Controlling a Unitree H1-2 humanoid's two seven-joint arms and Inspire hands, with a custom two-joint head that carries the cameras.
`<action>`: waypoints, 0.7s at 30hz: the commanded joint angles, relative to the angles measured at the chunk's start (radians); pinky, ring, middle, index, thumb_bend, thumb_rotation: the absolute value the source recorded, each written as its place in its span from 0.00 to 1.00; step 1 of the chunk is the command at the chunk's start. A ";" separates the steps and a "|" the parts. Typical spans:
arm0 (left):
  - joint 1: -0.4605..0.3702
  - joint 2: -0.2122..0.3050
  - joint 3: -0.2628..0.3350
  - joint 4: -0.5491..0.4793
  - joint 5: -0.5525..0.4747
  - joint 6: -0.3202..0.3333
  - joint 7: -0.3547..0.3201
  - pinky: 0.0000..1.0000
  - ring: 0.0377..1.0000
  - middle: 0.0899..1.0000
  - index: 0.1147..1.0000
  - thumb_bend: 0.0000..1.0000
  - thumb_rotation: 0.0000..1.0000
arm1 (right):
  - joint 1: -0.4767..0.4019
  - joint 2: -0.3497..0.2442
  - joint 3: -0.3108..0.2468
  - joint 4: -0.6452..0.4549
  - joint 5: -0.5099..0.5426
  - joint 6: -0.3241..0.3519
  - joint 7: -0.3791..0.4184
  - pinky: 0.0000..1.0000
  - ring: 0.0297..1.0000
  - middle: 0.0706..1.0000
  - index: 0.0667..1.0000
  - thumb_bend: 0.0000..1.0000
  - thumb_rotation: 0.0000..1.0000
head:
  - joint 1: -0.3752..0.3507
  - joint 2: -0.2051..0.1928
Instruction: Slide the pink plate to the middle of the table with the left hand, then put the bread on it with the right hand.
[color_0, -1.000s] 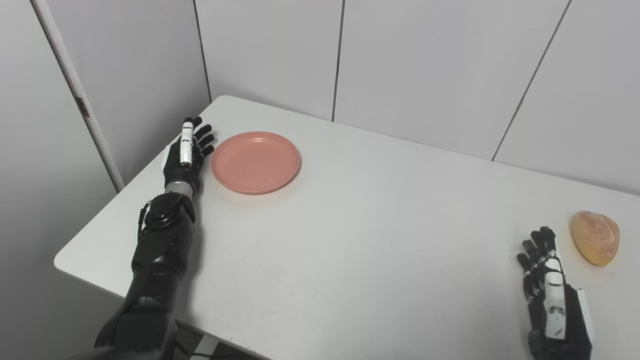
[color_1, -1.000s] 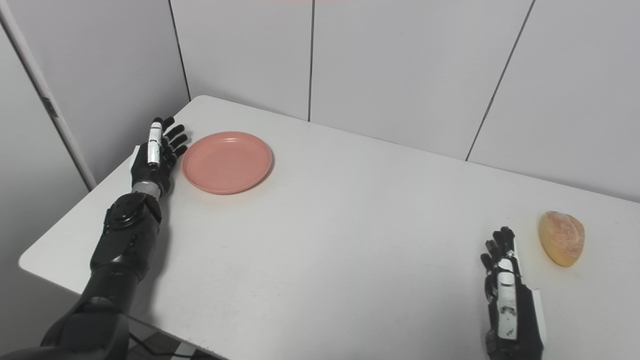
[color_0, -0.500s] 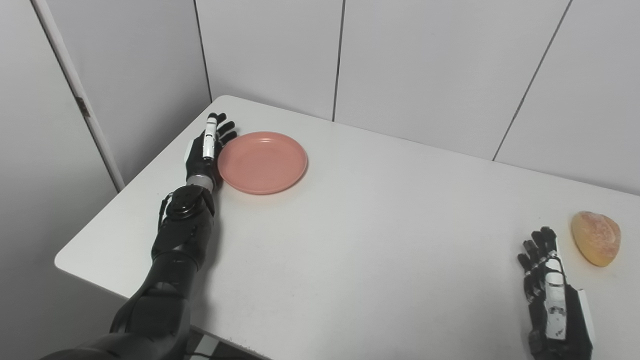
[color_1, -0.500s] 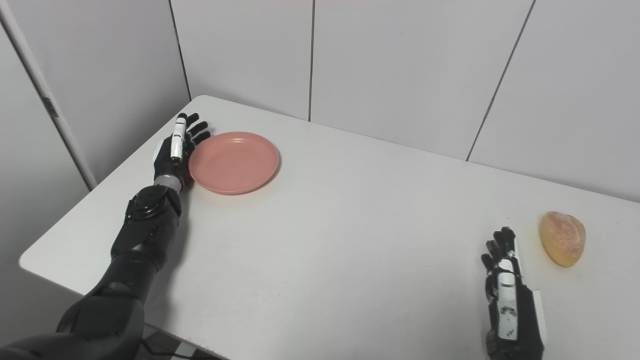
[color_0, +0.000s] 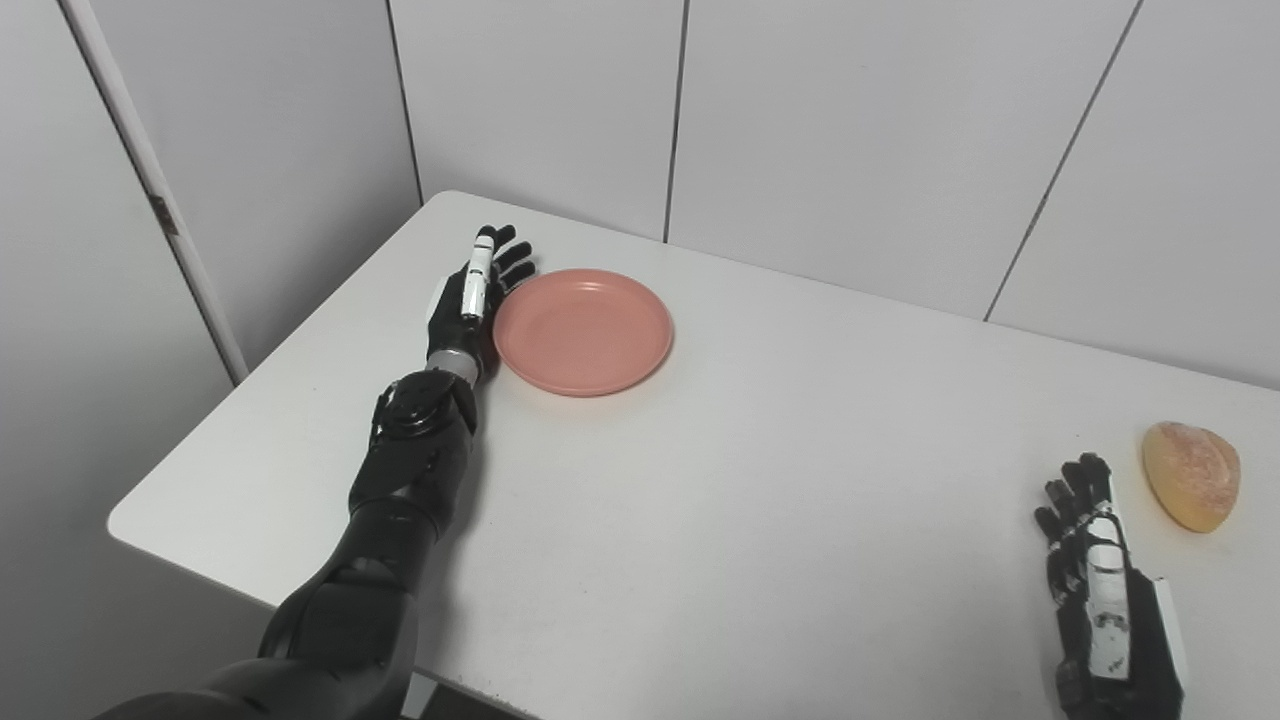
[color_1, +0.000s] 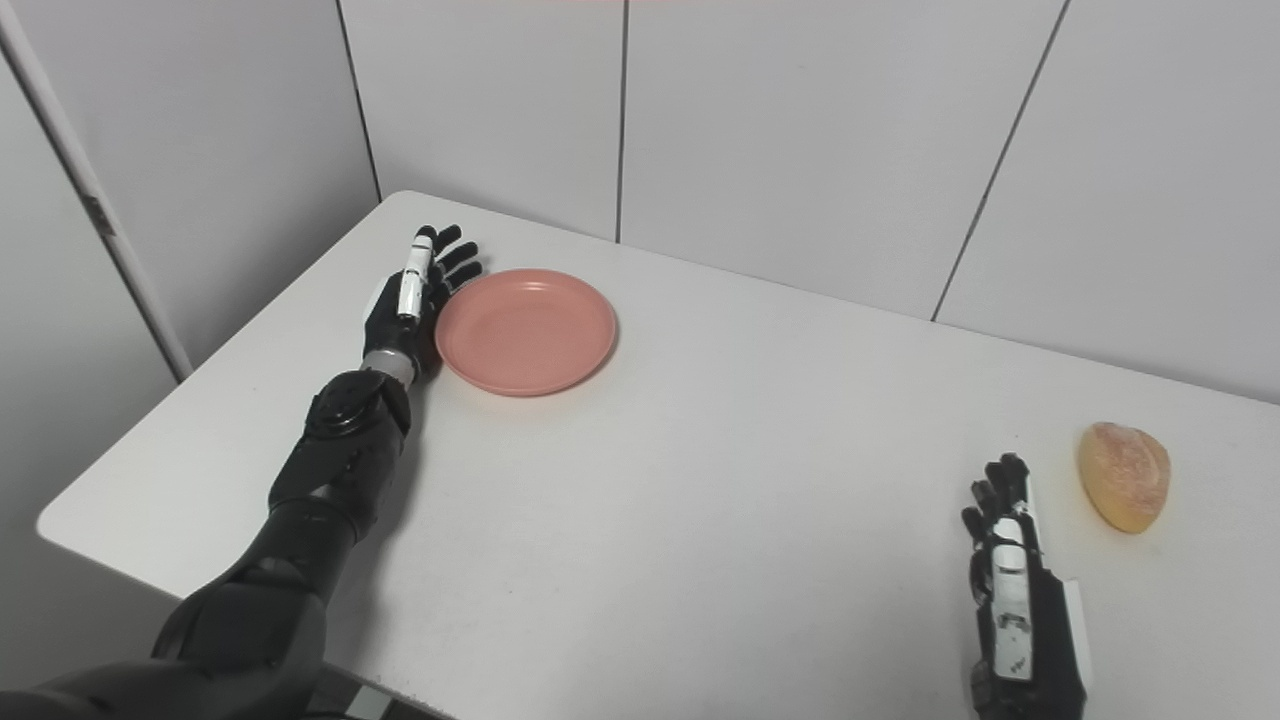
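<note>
Pink and shallow, the plate (color_0: 582, 331) lies on the white table (color_0: 720, 480) in its far left part, toward the corner where the wall panels (color_0: 830, 130) meet. The left hand (color_0: 468, 300) stands on edge just left of the plate, its fingers (color_1: 455, 255) straight and slightly spread, their inner side against the plate's left rim; it grips nothing, only presses flat along the rim. Its black arm runs from the plate back to the table's near left edge. Well to the right of the plate, near the table's right end, lies the bread (color_0: 1192, 474), a rounded golden-brown roll, resting on the bare tabletop. The right hand (color_0: 1105, 585) rests on the table just left of and nearer than the bread, apart from it, fingers extended and loosely parted, holding nothing. A wide stretch of table separates the plate from the bread.
</note>
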 joint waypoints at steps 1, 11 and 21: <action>-0.024 -0.015 0.001 0.006 -0.015 0.016 -0.009 0.86 0.85 0.84 0.82 0.37 1.00 | 0.039 0.004 0.003 0.023 -0.003 0.005 0.001 1.00 1.00 1.00 1.00 0.20 1.00 | -0.001 0.002; 0.009 -0.079 -0.022 -0.080 -0.026 0.040 -0.025 0.85 0.84 0.83 0.82 0.36 1.00 | 0.041 0.016 0.008 0.013 -0.016 0.010 -0.007 1.00 1.00 1.00 1.00 0.21 1.00 | -0.036 0.020; 0.027 -0.116 -0.062 -0.139 -0.014 0.068 -0.044 0.86 0.85 0.84 0.82 0.36 1.00 | 0.041 0.027 0.016 0.000 -0.026 0.025 -0.018 1.00 1.00 1.00 1.00 0.22 1.00 | -0.061 0.033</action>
